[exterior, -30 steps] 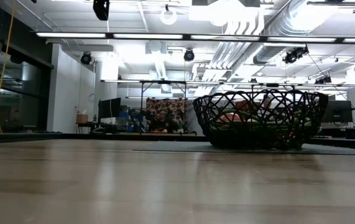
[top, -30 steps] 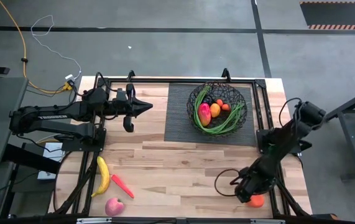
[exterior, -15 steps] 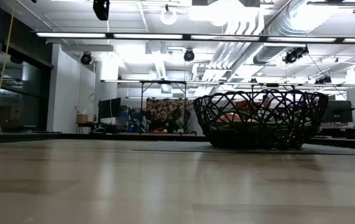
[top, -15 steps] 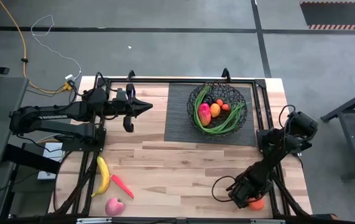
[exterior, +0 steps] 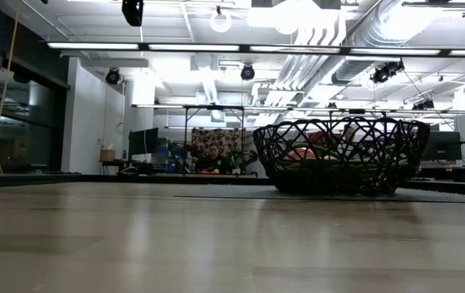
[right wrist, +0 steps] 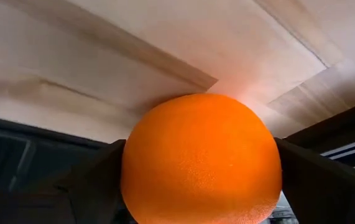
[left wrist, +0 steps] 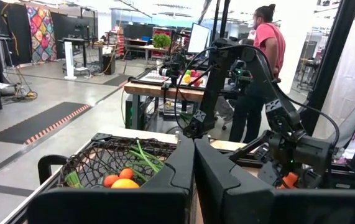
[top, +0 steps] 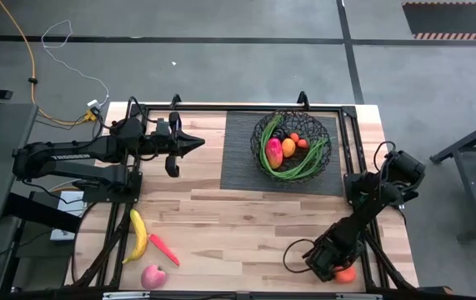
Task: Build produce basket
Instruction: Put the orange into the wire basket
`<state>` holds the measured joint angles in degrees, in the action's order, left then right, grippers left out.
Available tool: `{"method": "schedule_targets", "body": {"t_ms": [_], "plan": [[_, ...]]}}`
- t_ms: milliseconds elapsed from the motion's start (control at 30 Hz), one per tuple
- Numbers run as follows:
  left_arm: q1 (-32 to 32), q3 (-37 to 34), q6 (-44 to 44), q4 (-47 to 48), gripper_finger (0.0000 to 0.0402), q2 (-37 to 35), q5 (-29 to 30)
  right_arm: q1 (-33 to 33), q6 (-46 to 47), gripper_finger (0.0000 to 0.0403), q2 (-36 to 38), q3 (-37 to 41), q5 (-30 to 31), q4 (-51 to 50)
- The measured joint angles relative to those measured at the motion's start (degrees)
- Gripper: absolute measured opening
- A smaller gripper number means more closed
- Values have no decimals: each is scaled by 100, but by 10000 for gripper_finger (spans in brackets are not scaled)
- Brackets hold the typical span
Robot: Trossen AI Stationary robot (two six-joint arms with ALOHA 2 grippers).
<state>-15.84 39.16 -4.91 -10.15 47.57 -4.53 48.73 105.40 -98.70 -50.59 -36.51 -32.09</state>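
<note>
Partly built: basket (top: 294, 147) on the mat already holding beans, mango, oranges. Right gripper (top: 335, 265) pinching an orange (right wrist: 201, 158) at the table's near-right corner. Left gripper (top: 196, 143) pressed together, idle. Banana (top: 138, 236), carrot (top: 163, 248), apple (top: 153, 277) left.

The place was an industrial lab or workshop, probably a robotics one. Exposed ducts and pipes (exterior: 330, 41) ran under a high white ceiling hung with strip lights (exterior: 216, 46). The floor (top: 221, 58) was bare grey concrete, crossed by a yellow cable (top: 21, 50). Workbenches with monitors (left wrist: 199, 38) stood behind, a person (left wrist: 265, 68) among them, beside another robot arm (left wrist: 258, 93).
</note>
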Motion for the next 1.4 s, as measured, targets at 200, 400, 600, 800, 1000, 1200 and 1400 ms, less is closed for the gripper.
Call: {"method": "schedule_targets", "body": {"t_ms": [200,400,600,800,1000,1200,1400], "plan": [[0,0,0,-2,0,0,2,-118,-590,338,135,0,-77,16],[0,2,0,-30,0,0,1,-461,-1793,338,902,0,1053,-200],[0,7,-188,-44,0,0,2,-1523,-3554,338,1873,0,2836,127],[0,7,-346,-44,0,0,-1,-3228,-5728,338,2232,0,3576,1325],[0,16,-848,-36,0,0,-42,-4570,-7374,338,2229,-1,3697,3361],[0,297,-1104,-23,0,82,-279,-5170,-8611,338,2264,-586,3513,3634],[0,628,-1143,138,0,210,-614,-5328,-9609,338,2357,-1620,3427,2597]]}}
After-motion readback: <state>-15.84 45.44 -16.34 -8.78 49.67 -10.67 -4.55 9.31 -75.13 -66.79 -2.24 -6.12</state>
